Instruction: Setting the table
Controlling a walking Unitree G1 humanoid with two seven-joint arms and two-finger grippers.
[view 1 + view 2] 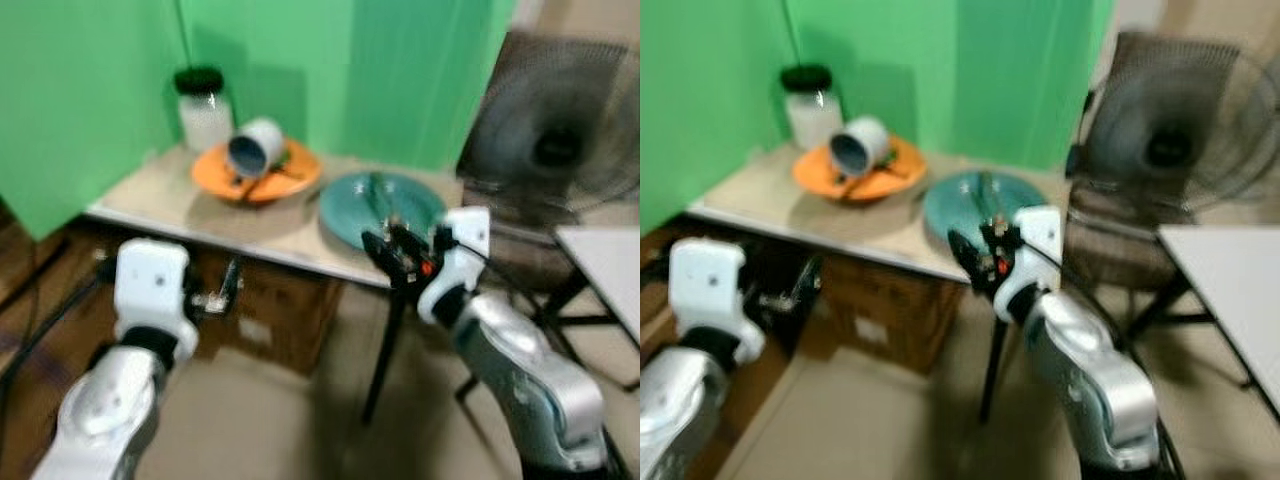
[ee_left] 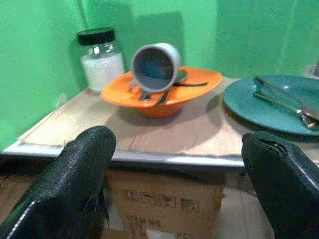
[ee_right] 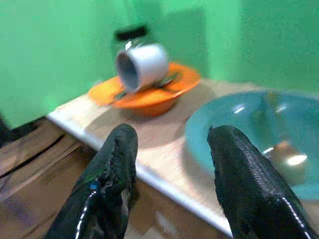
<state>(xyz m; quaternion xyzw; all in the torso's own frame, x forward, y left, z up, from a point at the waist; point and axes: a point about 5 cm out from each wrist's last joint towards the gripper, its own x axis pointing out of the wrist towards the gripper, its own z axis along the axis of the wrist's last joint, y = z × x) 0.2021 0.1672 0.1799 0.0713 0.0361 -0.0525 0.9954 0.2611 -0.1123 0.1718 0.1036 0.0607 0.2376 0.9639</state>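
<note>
Tipping is the first worry: the grey cup (image 2: 155, 67) lies on its side in the orange bowl (image 2: 164, 94), mouth toward the robot, resting on what looks like cutlery, so any nudge to the bowl could roll the cup out onto the table (image 1: 260, 225) or off its front edge. The teal plate (image 1: 380, 207) sits right at that front edge with cutlery lying across it, and the right gripper (image 1: 400, 250) hangs just at the plate's near rim, fingers spread with nothing between them; a forward push from here would likely shove the plate or scatter what lies on it. The left gripper (image 2: 179, 174) is at about the same height and short of the table, fingers wide apart and empty, with the metal table edge between it and the bowl, so coming in low risks striking that edge. A jar (image 1: 205, 108) with a black lid stands just behind the bowl, against the green backdrop (image 1: 90, 90), leaving little room at the back and left. Free tabletop lies in front of the bowl and between bowl and plate. Under the table a cardboard box (image 2: 164, 199) fills the space; to the right a fan (image 1: 560, 140) and a second table's corner (image 1: 605, 260) narrow the side room. The head views are blurred, so fine positions are uncertain
</note>
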